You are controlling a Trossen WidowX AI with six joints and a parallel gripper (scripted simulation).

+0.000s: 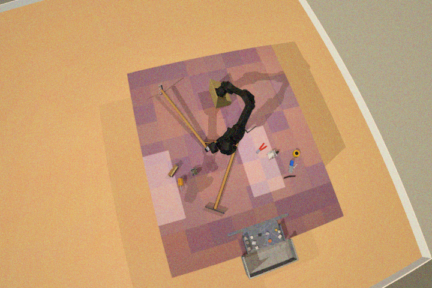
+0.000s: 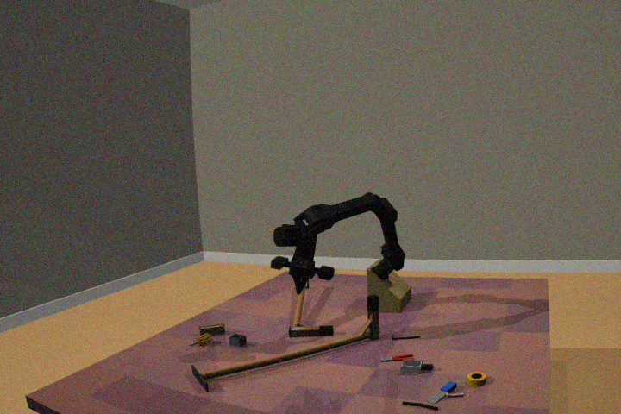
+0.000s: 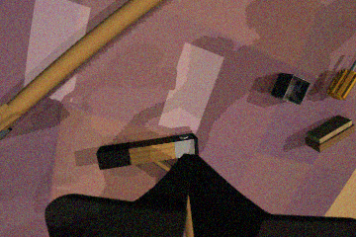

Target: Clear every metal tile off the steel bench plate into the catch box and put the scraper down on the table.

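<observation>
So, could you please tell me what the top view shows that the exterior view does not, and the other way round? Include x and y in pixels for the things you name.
Only the top view shows the steel bench plate (image 1: pixel 261 245), the small tiles (image 1: pixel 270 240) scattered on it and the catch box (image 1: pixel 273 269) at its far end.

Only the exterior view shows the long scraper's upright black grip (image 2: pixel 373 312), which the arm hides from above, and the shut fingers (image 2: pixel 298 291) pointing down.

Both show the arm (image 1: pixel 248 101) (image 2: pixel 342 210), the scraper's wooden handle (image 1: pixel 225 176) (image 2: pixel 282 360) and the yellow roll (image 1: pixel 293 153) (image 2: pixel 476 383).
</observation>
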